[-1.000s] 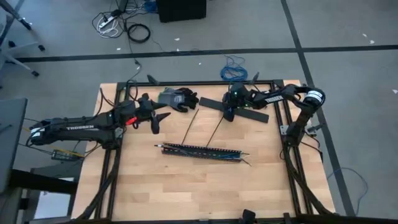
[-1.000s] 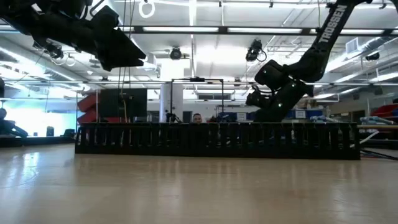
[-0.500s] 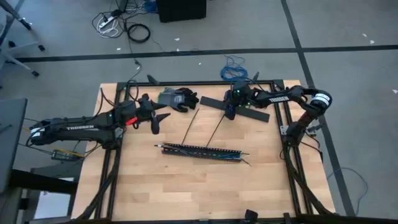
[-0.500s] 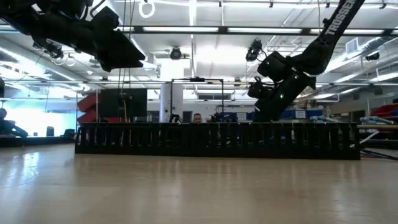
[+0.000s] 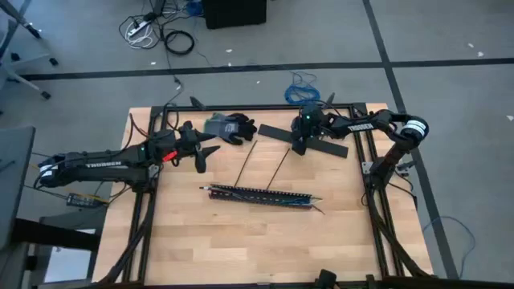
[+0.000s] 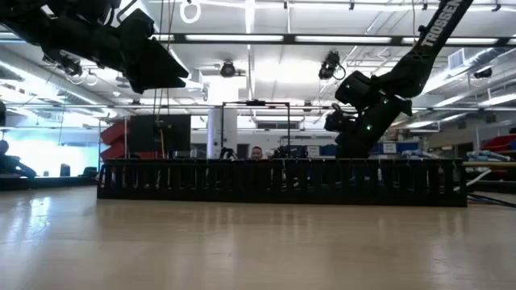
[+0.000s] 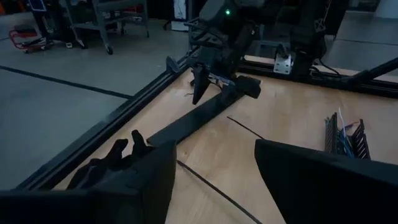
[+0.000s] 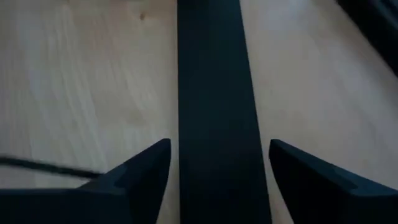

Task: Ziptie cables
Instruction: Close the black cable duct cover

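Now the right tool (image 5: 299, 148), fingers spread and empty, has lowered over the black strip (image 5: 303, 141). Left tool (image 5: 201, 156) hovers released. Cables (image 5: 261, 196) lie mid-desk, untied.

High view: overhead, straight down, takes in whole table (image 5: 241, 249) and both my arms, floor around it.

Low view: at table-top level, looks level across wood into room; black slotted strip (image 6: 282, 179) fills mid-frame, near lens.

Left wrist view: looks forward past my left hand (image 7: 214, 180) across far side of table toward my right hand (image 7: 208, 74); shares flat black bar (image 7: 199, 115) with right wrist view.

Right wrist view: very close, looking down on same bar (image 8: 214, 93) between my right hand's fingers (image 8: 134, 180).
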You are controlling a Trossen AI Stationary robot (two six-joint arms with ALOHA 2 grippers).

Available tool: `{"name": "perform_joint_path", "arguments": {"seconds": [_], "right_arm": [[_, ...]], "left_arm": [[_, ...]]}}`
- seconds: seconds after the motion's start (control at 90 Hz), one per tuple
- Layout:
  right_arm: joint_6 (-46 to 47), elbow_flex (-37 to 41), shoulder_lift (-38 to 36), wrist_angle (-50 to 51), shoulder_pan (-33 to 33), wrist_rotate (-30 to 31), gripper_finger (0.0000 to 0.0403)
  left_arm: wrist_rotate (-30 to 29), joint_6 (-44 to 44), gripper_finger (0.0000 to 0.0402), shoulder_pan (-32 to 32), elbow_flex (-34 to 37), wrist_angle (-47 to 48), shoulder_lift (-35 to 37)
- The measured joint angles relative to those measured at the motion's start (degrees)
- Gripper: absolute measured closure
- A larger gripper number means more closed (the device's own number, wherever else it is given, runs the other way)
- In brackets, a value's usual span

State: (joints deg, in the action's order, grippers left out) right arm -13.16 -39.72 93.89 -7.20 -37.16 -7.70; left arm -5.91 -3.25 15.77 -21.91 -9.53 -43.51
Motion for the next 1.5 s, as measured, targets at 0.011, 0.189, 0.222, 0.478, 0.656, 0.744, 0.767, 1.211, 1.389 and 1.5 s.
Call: {"name": "perform_joint_path", "arguments": {"seconds": [0.011,0.189,0.222,0.478,0.656,0.744,0.767,1.211,1.389,1.5], "right_arm": [[0.0,-0.01,0.09,0.0,-0.01,0.0,0.0122],[0.01,-0.03,0.8,0.77,-0.09,-0.75,0.012],[-0.01,-0.02,0.9,0.7,-0.01,-0.71,0.0122],[-0.88,0.04,1.64,1.44,0.02,-0.43,0.0158],[-1.37,0.02,1.61,1.89,0.16,-0.35,0.0169],[-1.83,0.02,1.61,2.03,0.44,0.45,0.0163],[-2.0,0.02,1.61,2.09,0.54,0.83,0.0163],[-4.56,0.02,1.57,1.61,0.96,2.27,0.0237],[-4.54,0.02,1.57,1.25,0.96,2.1,0.0279],[-4.05,0.02,1.59,0.52,1.18,2.12,0.0286]], "left_arm": [[0.0,0.0,0.0188,0.0,0.0,-0.01,0.0],[0.0,0.0,0.0188,-0.01,0.0,0.03,0.0],[0.0,0.0,0.0188,-0.02,0.0,0.03,0.0],[0.66,0.0,0.0188,-0.02,0.0,0.24,0.0],[0.66,0.0,0.0188,-0.01,0.0,0.06,0.0],[0.66,0.0,0.0188,-0.02,0.0,0.1,0.0],[0.66,0.0,0.0188,-0.01,0.0,0.1,0.0],[0.66,0.0,0.0188,0.0,0.0,0.25,0.01],[0.96,0.0,0.0188,0.0,0.0,0.3,0.0],[1.07,0.0,0.0188,0.0,0.0,0.3,0.0]]}}
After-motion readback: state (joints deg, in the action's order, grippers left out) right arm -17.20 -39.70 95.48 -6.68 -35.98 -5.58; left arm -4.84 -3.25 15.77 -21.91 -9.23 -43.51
